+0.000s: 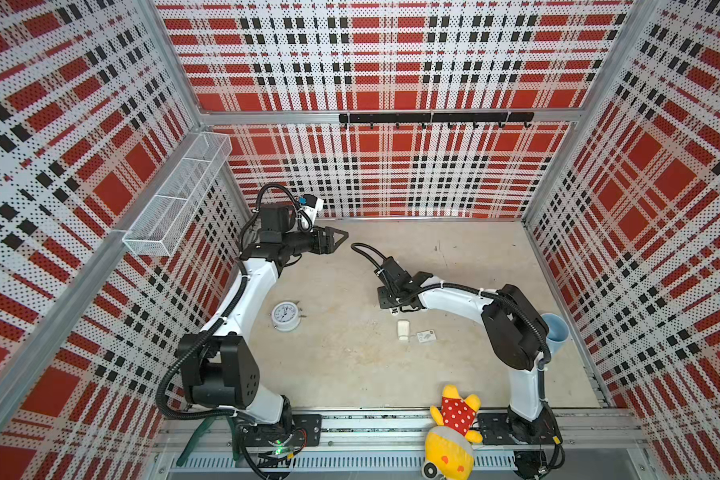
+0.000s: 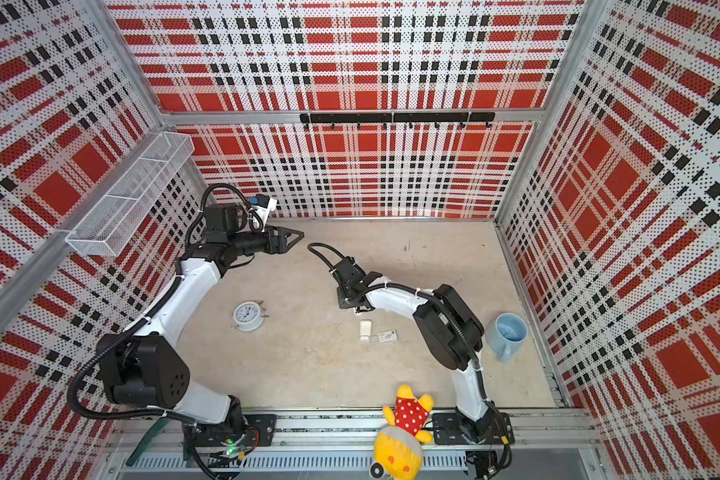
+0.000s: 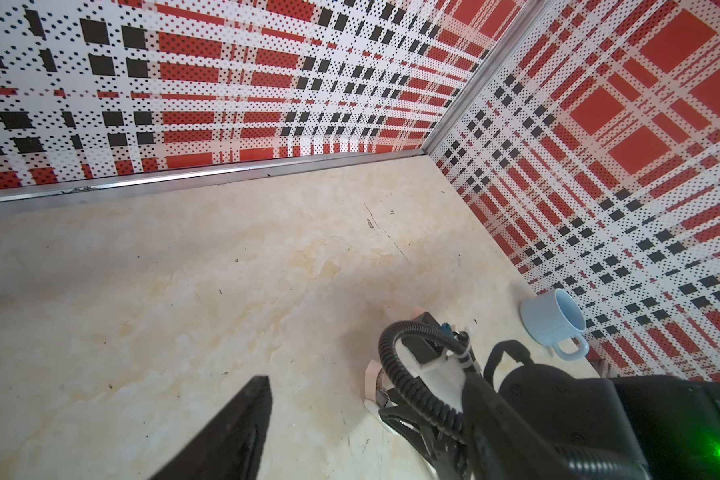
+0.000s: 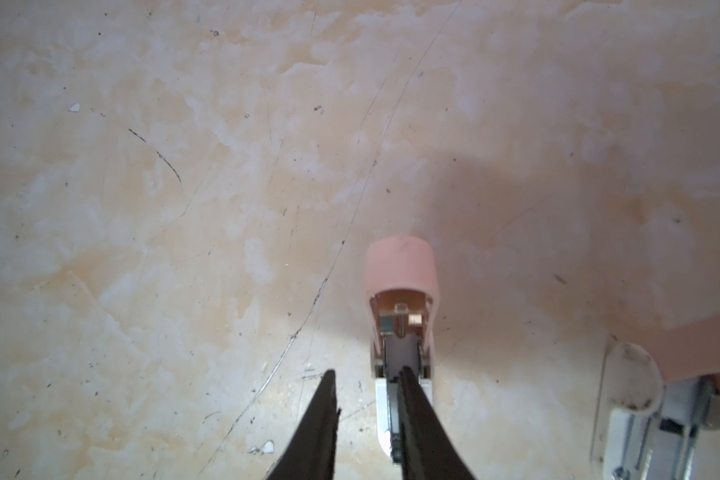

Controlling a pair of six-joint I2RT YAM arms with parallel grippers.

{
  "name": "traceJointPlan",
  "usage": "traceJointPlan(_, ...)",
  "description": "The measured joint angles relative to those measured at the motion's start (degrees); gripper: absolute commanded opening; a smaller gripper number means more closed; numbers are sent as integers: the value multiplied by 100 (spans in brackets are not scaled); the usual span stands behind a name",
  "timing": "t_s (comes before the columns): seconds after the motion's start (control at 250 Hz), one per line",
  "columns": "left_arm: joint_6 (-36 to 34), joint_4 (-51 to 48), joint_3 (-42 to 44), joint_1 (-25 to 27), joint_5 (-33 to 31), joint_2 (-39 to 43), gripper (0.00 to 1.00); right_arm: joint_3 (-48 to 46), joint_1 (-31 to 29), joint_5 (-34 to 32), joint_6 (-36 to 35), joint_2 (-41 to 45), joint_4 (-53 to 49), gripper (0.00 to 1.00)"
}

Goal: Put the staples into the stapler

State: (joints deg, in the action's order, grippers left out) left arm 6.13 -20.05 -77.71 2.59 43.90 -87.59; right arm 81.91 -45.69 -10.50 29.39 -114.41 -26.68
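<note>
A pink stapler (image 4: 400, 266) lies on the table with its lid swung open and its white base and metal channel bared. My right gripper (image 4: 366, 372) points down at it, open by a narrow gap with bare table and part of the stapler between the fingers. One fingertip (image 4: 412, 399) rests over the channel. A thin grey strip (image 4: 393, 419) runs beside that finger; I cannot tell whether it is the staples or the rail. In both top views the right gripper (image 1: 391, 309) hides this stapler. My left gripper (image 1: 334, 240) hangs open and empty near the back left.
A small white object (image 1: 403, 330) and a small white card box (image 1: 426, 336) lie just in front of the right gripper. A white alarm clock (image 1: 285, 316) sits centre-left and a blue mug (image 2: 509, 334) by the right wall. A yellow plush toy (image 1: 454, 428) lies on the front rail.
</note>
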Motion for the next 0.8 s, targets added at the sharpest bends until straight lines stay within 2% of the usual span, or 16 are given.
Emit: traceJointPlan(0.8,-17,-15,0,-2,-42,2,75,79,79,256,-17,-225,81,28)
